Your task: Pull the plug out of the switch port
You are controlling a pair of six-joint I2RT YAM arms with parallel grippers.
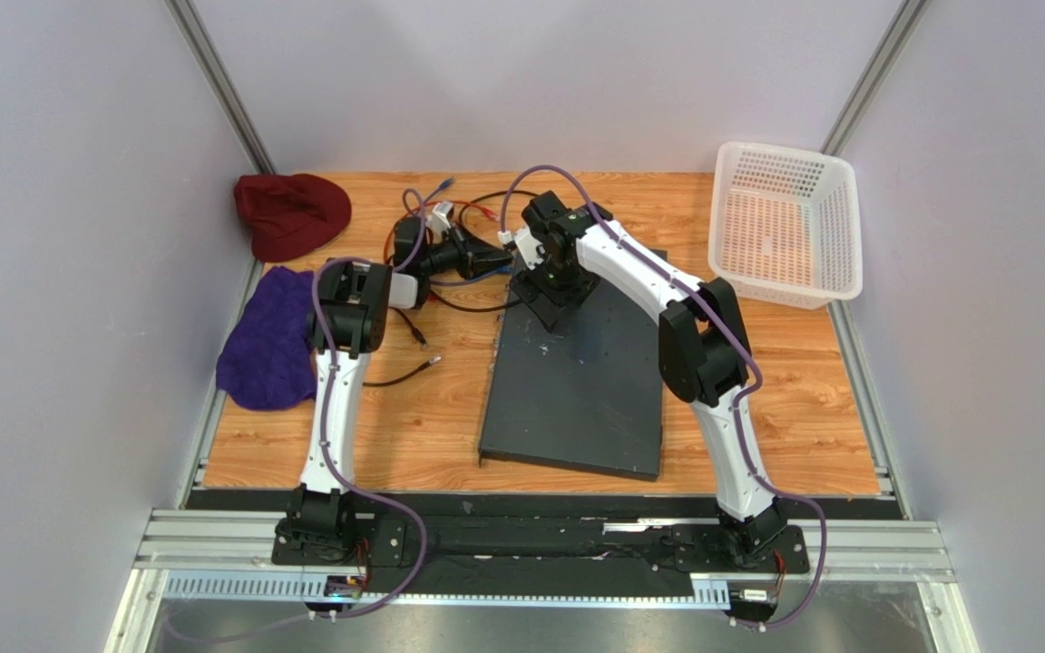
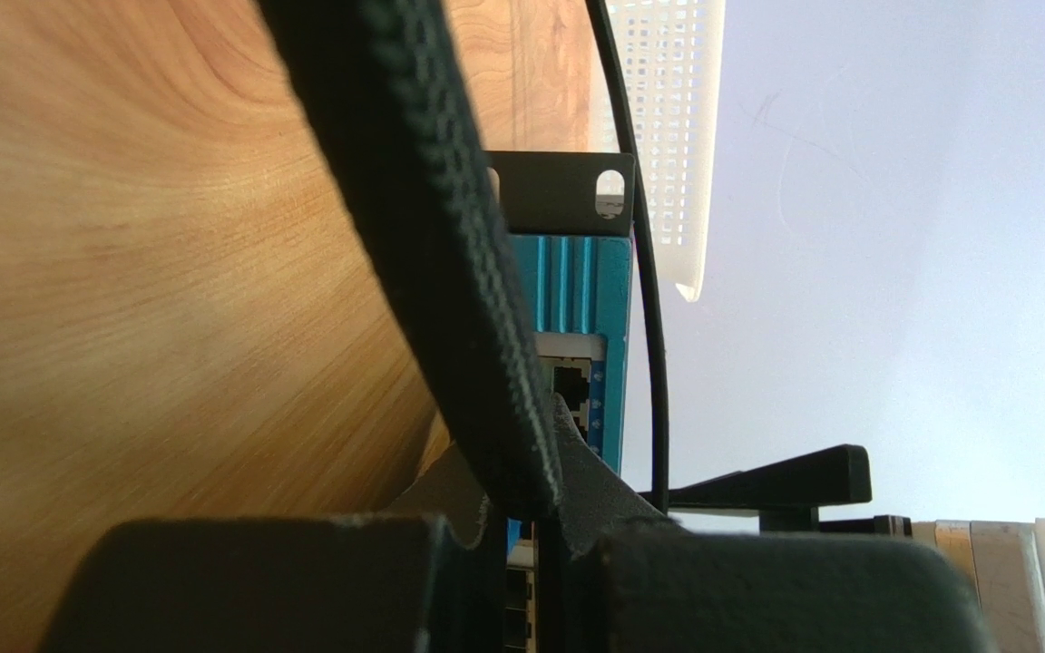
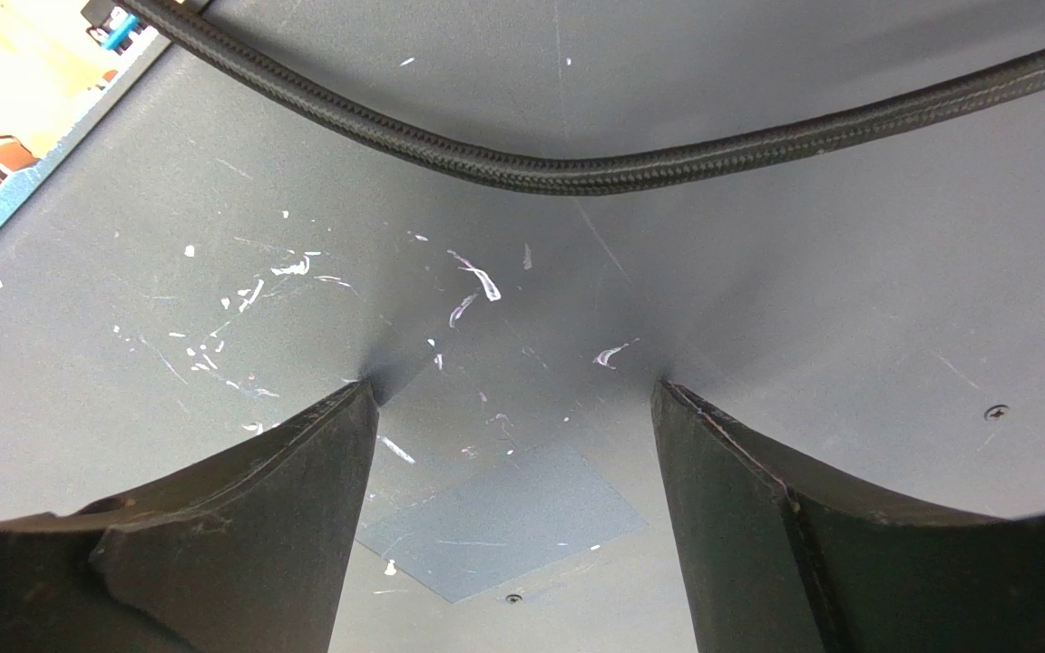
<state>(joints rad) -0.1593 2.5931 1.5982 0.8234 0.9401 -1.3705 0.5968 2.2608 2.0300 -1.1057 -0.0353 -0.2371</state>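
The switch [image 1: 576,388] is a big dark grey slab lying mid-table. Its blue port face [image 2: 576,313] fills the middle of the left wrist view, with one empty port [image 2: 569,385] showing. My left gripper [image 2: 542,506] is shut on a black braided cable [image 2: 446,245] right in front of that face, at the switch's far left corner [image 1: 494,259]. The plug is hidden behind my fingers. My right gripper [image 3: 515,402] is open, with both fingertips [image 3: 337,422] down on the scuffed top of the switch [image 3: 760,272] near its far end [image 1: 542,310]. The same kind of cable [image 3: 583,170] crosses ahead of it.
A white mesh basket [image 1: 783,225] stands at the back right. A maroon cloth [image 1: 291,214] and a purple cloth [image 1: 269,338] lie along the left wall. Loose cables [image 1: 412,361] trail left of the switch, and more are bunched at the back [image 1: 453,204].
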